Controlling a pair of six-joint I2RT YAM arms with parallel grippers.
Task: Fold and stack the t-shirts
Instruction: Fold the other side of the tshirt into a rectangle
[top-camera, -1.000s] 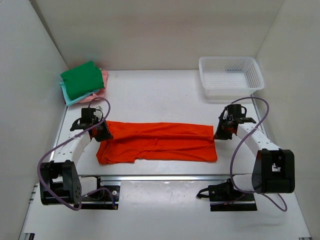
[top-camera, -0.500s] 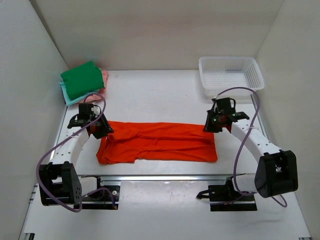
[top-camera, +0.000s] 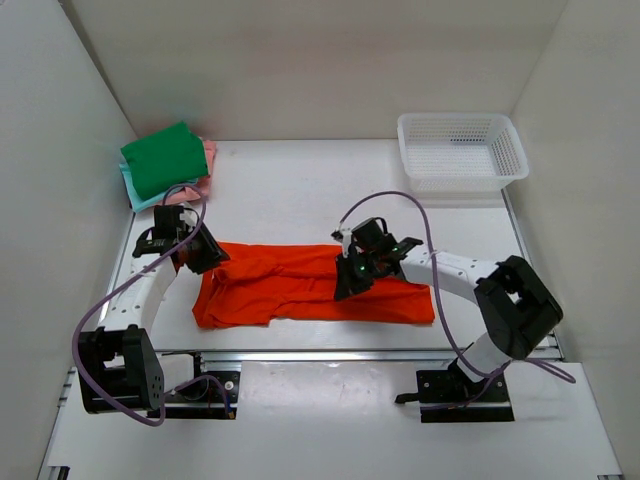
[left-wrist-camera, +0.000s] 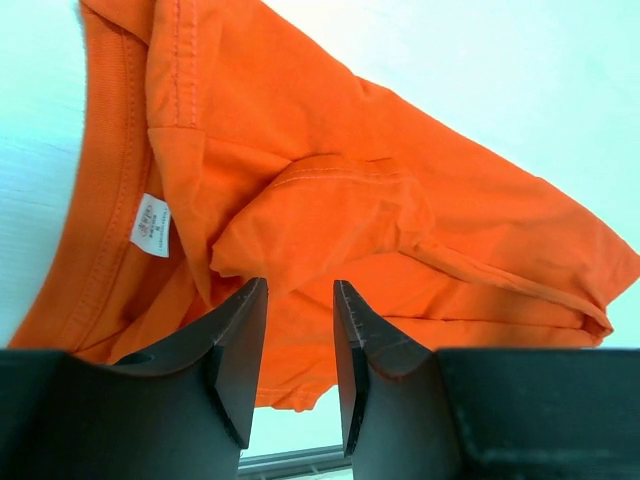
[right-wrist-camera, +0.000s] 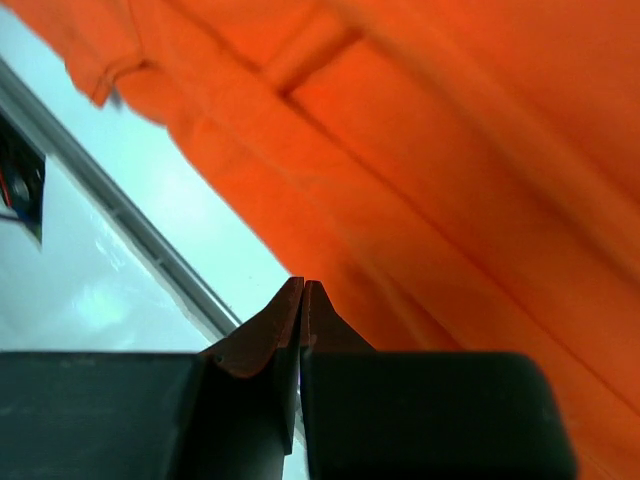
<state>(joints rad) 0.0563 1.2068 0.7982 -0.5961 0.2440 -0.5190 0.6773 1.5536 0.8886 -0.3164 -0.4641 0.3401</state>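
Orange shirt (top-camera: 290, 295): a long folded strip across the near middle of the table (top-camera: 300, 190).
Right gripper (right-wrist-camera: 302, 285): over the strip's middle, fingers pressed together; whether cloth is nipped between them cannot be told.
Left gripper (left-wrist-camera: 298, 287): at the strip's left end, fingers spread, a bunched fold just beyond them.
Risk: with that end unheld, a leftward pull may drag and crumple the strip rather than fold it.
Green shirt (top-camera: 163, 157): folded, far left corner.

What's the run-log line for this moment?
bright orange cloth t-shirt: laid out, unstacked | left gripper: open at collar end | right gripper: shut over its middle | folded green t-shirt: atop far-left pile
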